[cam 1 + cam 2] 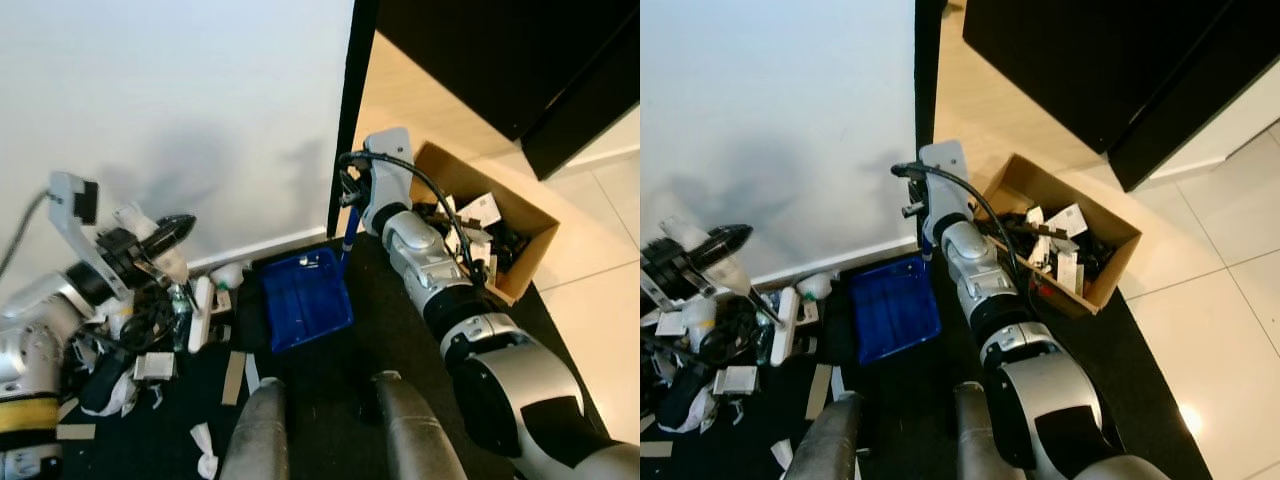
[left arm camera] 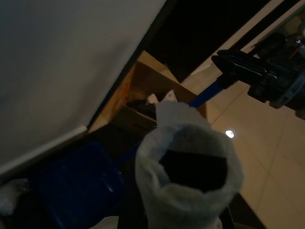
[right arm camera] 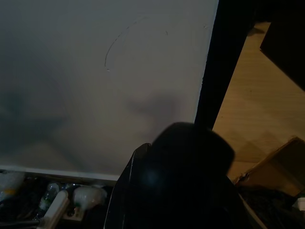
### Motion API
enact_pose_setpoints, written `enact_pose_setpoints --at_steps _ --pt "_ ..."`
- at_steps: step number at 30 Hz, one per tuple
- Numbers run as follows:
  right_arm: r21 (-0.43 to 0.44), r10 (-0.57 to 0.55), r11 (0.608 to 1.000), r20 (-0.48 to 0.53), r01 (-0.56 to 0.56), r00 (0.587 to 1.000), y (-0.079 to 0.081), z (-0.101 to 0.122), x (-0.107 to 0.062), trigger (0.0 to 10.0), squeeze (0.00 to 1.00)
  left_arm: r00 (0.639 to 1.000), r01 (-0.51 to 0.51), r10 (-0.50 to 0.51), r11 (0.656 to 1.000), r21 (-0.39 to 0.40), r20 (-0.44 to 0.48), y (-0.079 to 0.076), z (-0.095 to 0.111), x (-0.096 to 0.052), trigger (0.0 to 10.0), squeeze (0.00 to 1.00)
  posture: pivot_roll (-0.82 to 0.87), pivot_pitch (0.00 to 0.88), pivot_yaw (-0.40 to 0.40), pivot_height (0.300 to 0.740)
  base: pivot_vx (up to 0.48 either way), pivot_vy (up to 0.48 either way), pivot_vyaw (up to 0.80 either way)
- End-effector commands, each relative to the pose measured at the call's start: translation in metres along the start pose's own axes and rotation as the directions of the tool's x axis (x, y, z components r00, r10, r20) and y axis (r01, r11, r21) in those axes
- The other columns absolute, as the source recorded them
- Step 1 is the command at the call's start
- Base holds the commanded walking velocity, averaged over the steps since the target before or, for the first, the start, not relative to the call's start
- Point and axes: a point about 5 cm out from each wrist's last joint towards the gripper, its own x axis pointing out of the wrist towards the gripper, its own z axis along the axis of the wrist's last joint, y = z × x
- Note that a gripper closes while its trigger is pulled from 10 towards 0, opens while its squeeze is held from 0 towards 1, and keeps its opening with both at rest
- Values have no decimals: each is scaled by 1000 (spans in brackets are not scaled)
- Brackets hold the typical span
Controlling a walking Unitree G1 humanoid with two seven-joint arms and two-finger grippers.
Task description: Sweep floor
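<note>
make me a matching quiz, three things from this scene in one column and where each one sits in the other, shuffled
Things:
1. blue dustpan
2. cardboard box
3. scattered litter

Places:
A. on the robot's right, full of scraps
B. along the white wall on the robot's left
C. on the dark floor, between the arms

Pairs: 1-C, 2-A, 3-B

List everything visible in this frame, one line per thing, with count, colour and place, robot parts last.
Dustpan: one, blue, on the dark floor by the wall, its blue handle at the right gripper.
Cardboard box: one, brown, holding black and white scraps, on the floor right of the dustpan.
Litter: many pieces, white, tan and black, including bottles, on the floor at left.
Wall: one, white, behind.
Cabinet: one, black, upper right.
Left gripper: one, black, above the litter, carrying something white.
Right gripper: one, black, at the dustpan handle.
</note>
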Motion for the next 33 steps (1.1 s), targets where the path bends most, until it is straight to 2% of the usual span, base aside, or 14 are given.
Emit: enact_pose_setpoints --at_steps 1,2,5,6,8,9,11,14,15,19,24,25,28,33 --pt "54 17 999 -153 -9 988 6 -39 -11 10000 0 998 -44 30 973 -226 -62 2 -51 -3 10000 0 114 380 -31 740 0 0 0" --pt "54 17 999 -153 -9 988 6 -39 -11 10000 0 998 -44 30 973 -226 -62 2 -51 -3 10000 0 114 380 -31 740 0 0 0" --pt "58 13 998 -152 -4 988 5 -39 -11 10000 0 994 -80 39 883 -463 -98 -15 -113 9 10000 0 89 382 -33 740 0 0 0" --pt "58 13 998 -152 -4 988 5 -39 -11 10000 0 994 -80 39 883 -463 -98 -15 -113 9 10000 0 89 382 -33 740 0 0 0" --pt "59 11 998 -150 -2 989 4 -40 -12 10000 0 998 -61 34 814 -578 -56 -33 -133 25 10000 0 77 383 -34 740 0 0 0" --pt "59 11 998 -150 -2 989 4 -40 -12 10000 0 998 -61 34 814 -578 -56 -33 -133 25 10000 0 77 383 -34 740 0 0 0" --pt "61 9 998 -151 0 988 2 -41 -13 10000 0 999 18 12 731 -683 40 -51 -133 47 10000 0 66 387 -37 740 0 0 0" --pt "63 7 998 -154 2 988 0 -41 -13 10000 0 993 118 -60 649 -751 104 -76 -132 67 10000 0 59 390 -38 740 0 0 0" --pt "63 7 998 -154 2 988 0 -41 -13 10000 0 993 118 -60 649 -751 104 -76 -132 67 10000 0 59 390 -38 740 0 0 0" --pt "70 0 997 -154 11 988 -3 -40 -13 10000 0 970 205 -222 552 -808 95 -117 -143 82 10000 0 51 397 -31 740 0 0 0" --pt "76 -9 997 -149 20 989 -5 -37 -12 10000 0 949 217 -310 499 -839 61 -142 -156 86 10000 0 42 399 -26 740 0 0 0" --pt "82 -15 996 -143 27 990 -8 -35 -12 10000 0 939 221 -338 452 -864 63 -157 -160 92 10000 0 41 399 -28 740 0 0 0" --pt "84 -16 996 -142 28 990 -9 -35 -12 10000 0 937 222 -342 438 -871 67 -161 -160 94 10000 0 42 399 -28 740 0 0 0" --pt "104 -19 994 -136 34 990 -12 -34 -12 10000 0 910 299 -387 367 -881 147 -183 -142 110 10000 0 41 397 -31 740 0 0 0"
